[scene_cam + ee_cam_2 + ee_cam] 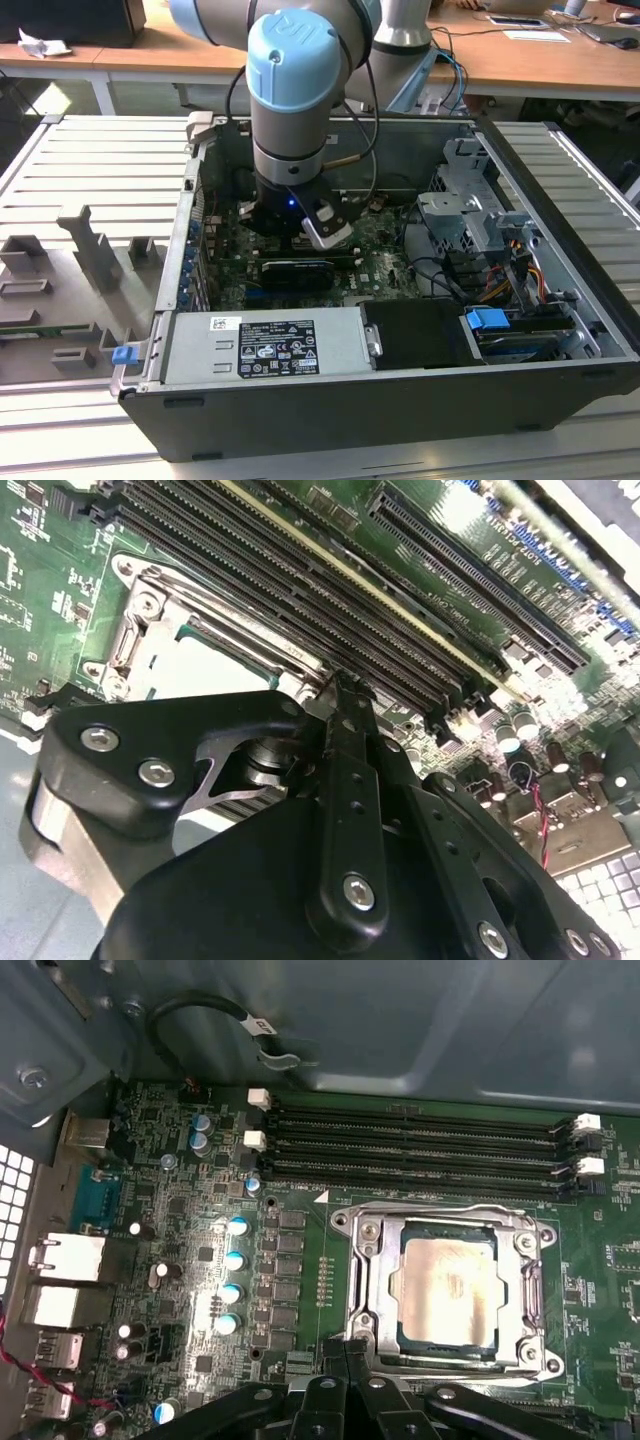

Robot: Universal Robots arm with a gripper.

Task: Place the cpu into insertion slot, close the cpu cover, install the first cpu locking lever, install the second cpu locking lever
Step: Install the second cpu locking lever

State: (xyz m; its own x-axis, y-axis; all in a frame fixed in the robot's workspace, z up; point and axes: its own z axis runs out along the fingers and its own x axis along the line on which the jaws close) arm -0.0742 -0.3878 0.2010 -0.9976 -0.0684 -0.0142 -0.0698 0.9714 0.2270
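Observation:
In the first wrist view the cpu (445,1290) lies flat in the insertion slot (548,1365), its pale metal face showing through the window of the cpu cover (375,1280). The cover lies down over it. A thin wire lever (440,1207) runs along the slot's edge beside the memory slots. My gripper (345,1360) is shut, its tips just at the slot's opposite edge. Whether they touch a lever I cannot tell. The second wrist view has the gripper (345,690) at the cover's (215,610) corner, with the cpu (205,665) just beyond. In the exterior view the gripper (290,228) is low inside the open computer case.
Long black memory slots (420,1150) run beside the socket on the green board (180,1230). Capacitors (232,1275), rear ports (65,1260) and a black cable (200,1010) lie nearby. The case holds a power supply (265,345) and a drive cage (470,210).

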